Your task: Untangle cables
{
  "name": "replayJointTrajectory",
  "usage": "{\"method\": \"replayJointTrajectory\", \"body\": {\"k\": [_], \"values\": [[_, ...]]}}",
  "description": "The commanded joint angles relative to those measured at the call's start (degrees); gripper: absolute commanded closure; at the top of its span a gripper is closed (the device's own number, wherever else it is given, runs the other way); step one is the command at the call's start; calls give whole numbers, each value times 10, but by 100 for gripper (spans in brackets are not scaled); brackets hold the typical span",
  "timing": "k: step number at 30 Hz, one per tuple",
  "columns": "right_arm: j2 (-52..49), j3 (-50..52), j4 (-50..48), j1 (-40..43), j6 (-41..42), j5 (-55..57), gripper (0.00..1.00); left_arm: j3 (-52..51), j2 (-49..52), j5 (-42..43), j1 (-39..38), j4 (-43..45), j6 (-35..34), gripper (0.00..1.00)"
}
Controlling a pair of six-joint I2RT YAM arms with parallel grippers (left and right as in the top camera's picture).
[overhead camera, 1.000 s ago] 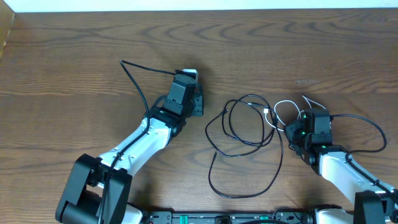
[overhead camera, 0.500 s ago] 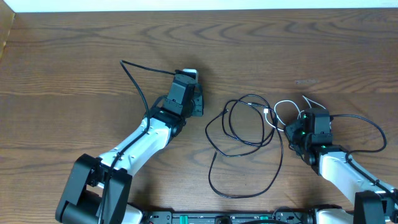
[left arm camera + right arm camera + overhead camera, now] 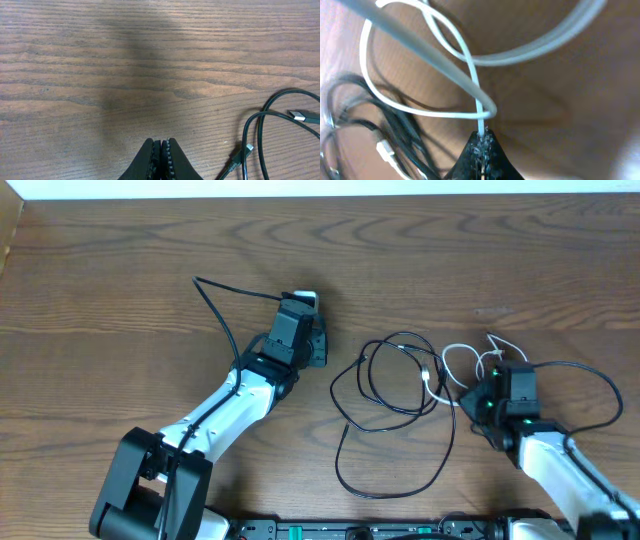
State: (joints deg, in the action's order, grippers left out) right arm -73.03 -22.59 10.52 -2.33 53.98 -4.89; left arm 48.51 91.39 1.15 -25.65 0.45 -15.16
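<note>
Right gripper (image 3: 482,141) is clamped tight on the white cable (image 3: 479,112). The wrist view shows the cord running straight into the closed fingertips, with its loops curling above. From overhead the wrist body covers that pinch.

Left gripper (image 3: 161,149) is shut on nothing, with bare table (image 3: 100,60) ahead of it. Its wrist view picks out a metal-tipped plug (image 3: 298,115) on the black cable (image 3: 256,135), which is barely legible from above.

From above, the black cable sprawls in loops mid-table, trailing toward the near edge. The white one sits just to its right, its plug end lying among the black strands.

Since a second ago the right jaws have snapped closed. The right arm (image 3: 545,455) has slid a little toward the near edge, and the white loop stretches with it. The left arm (image 3: 235,400) hasn't budged.

The right arm smears into blur at the near right corner, and the upper strands in the right wrist view are out of focus.
</note>
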Motion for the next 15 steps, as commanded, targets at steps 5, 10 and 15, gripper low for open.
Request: {"method": "replayJointTrajectory", "body": {"k": [5,10,15], "values": [[81,-106,129,19,-132,-3,99,7,-8,-2,2,1,3,92],[83,-159,169,30,-184,92,99,7,-8,-2,2,1,3,91],[83,-191,130,51,-284,182,99,7,-8,-2,2,1,3,92]]}}
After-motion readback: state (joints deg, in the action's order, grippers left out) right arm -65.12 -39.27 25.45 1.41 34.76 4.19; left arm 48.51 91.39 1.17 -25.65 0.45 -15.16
